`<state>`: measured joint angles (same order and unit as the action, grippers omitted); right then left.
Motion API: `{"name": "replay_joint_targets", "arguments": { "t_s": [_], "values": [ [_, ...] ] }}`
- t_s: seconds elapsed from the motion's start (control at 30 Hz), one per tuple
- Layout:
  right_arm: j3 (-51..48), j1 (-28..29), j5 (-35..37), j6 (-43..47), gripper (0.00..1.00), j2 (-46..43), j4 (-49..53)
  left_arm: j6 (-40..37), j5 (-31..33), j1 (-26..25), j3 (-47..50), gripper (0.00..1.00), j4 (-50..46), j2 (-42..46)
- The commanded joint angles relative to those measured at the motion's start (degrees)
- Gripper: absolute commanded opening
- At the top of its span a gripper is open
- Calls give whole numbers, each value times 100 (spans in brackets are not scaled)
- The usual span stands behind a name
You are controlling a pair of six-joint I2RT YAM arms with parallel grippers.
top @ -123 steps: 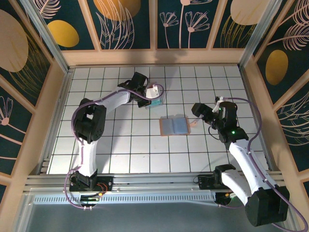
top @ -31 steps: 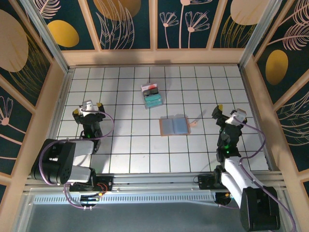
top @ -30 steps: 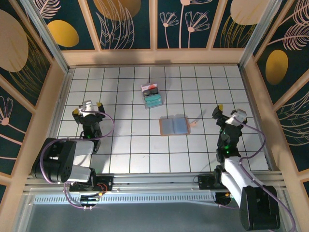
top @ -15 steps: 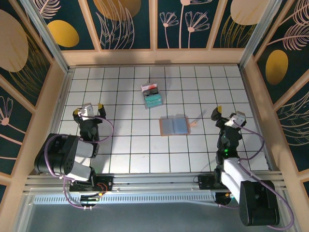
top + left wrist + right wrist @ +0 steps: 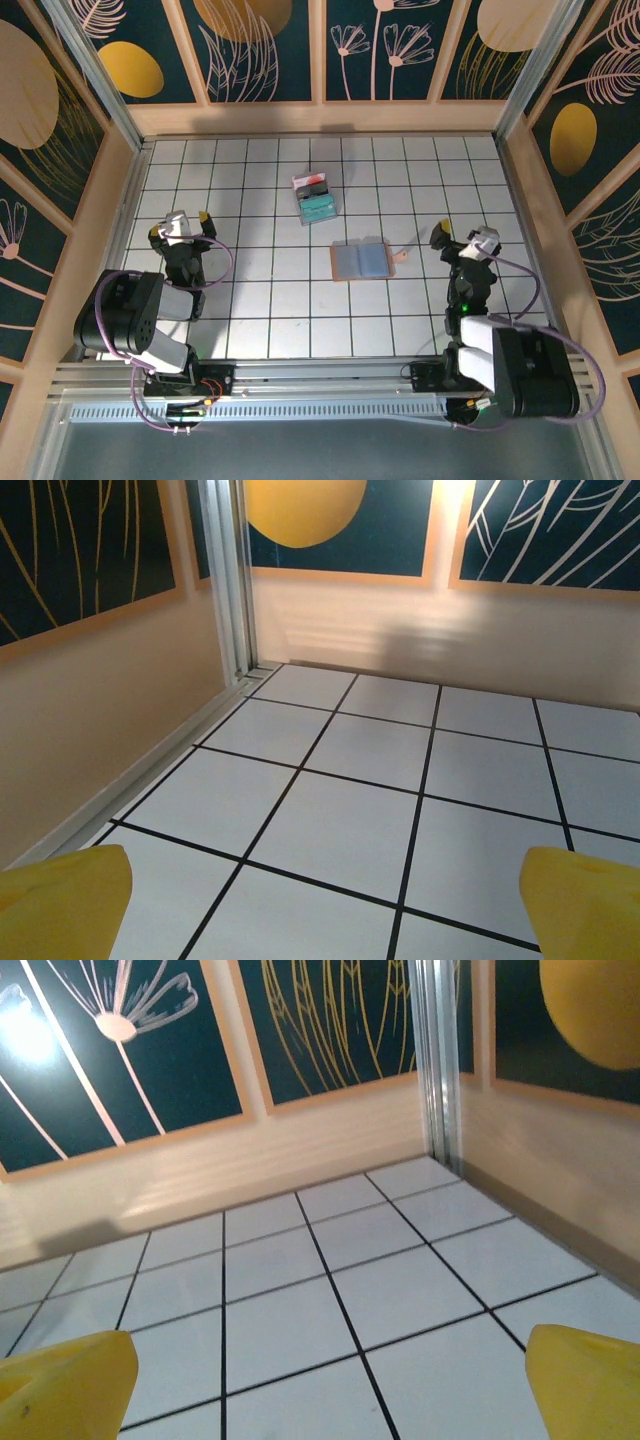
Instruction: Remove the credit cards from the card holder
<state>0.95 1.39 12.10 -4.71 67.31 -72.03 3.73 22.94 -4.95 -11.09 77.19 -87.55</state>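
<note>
Lying open, card holder [image 5: 360,261], grey-blue faces up, left pincer [image 5: 181,226] and right pincer [image 5: 460,240] wide

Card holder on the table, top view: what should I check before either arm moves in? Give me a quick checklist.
1. card holder lies open, grey-blue faces up: ok.
2. cards in its pockets: cannot tell, too small to see.
3. left gripper, jaws wide and empty: ok.
4. right gripper, jaws wide and empty: ok.
5. teal pack lies apart from the card holder: ok.
</note>
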Motion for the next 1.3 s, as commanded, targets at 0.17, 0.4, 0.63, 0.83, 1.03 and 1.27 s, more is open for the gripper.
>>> {"name": "replay_joint_targets", "arguments": {
  "t_s": [0.17,0.4,0.63,0.83,1.03,1.27],
  "values": [
    [-132,-370,-654,109,99,1932,-2602,121,25,42,-51,99,60,1],
    [565,-742,-1783,-3,99,2263,-1583,122,21,38,-50,99,66,10],
    [1066,-646,-2496,400,99,2261,-645,120,25,38,-52,99,60,5],
    [1083,-601,-2391,421,99,2248,-589,126,26,38,-47,99,60,-1],
    [1105,-559,-2308,444,99,2251,-558,121,18,38,-53,99,60,0],
    [1100,-555,-2302,445,99,2250,-550,123,18,38,-54,99,60,1]
  ]
}}
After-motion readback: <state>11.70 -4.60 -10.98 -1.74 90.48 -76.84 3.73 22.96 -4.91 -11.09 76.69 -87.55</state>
